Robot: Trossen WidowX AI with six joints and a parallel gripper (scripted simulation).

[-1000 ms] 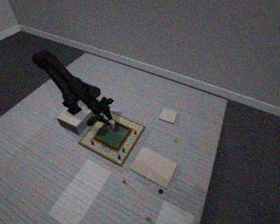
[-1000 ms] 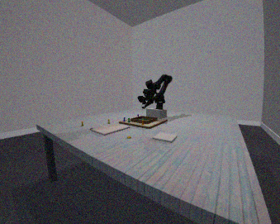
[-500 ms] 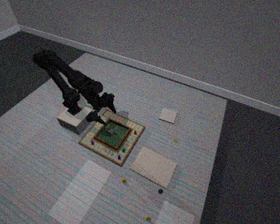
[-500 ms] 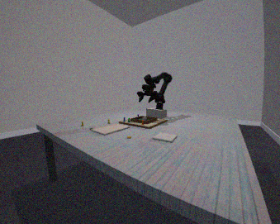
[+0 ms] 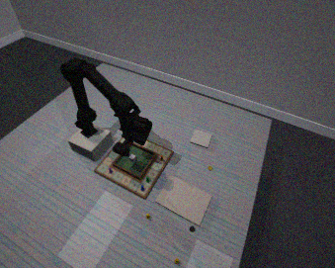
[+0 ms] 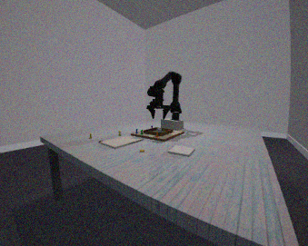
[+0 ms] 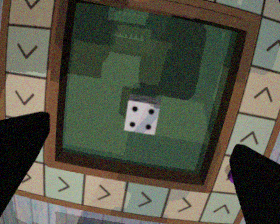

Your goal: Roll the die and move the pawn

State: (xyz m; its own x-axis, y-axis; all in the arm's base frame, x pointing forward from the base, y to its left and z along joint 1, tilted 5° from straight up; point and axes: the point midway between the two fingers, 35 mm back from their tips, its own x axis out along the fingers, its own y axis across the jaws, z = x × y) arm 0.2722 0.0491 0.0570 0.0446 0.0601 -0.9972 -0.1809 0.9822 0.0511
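Observation:
The white die (image 5: 132, 156) (image 7: 142, 117) lies in the green-floored tray (image 7: 56, 90), with four pips on top in the wrist view. My gripper (image 5: 133, 141) (image 6: 159, 117) (image 7: 143, 138) is open and empty above the tray, its fingers wide apart on either side of the die and not touching it. The orange pawn (image 5: 161, 158) (image 6: 157, 134) stands on the board's track (image 5: 122, 181), on the side away from the arm's base. It is outside the wrist view.
A green pawn (image 5: 147, 180) and a blue pawn (image 5: 142, 188) stand near one board corner, a purple one (image 5: 111, 170) (image 7: 231, 176) near another. Beyond the board lie a cream panel (image 5: 186, 201) (image 6: 121, 142), a small pale pad (image 5: 202, 138) (image 6: 181, 151), yellow pieces and a dark piece (image 5: 192, 228).

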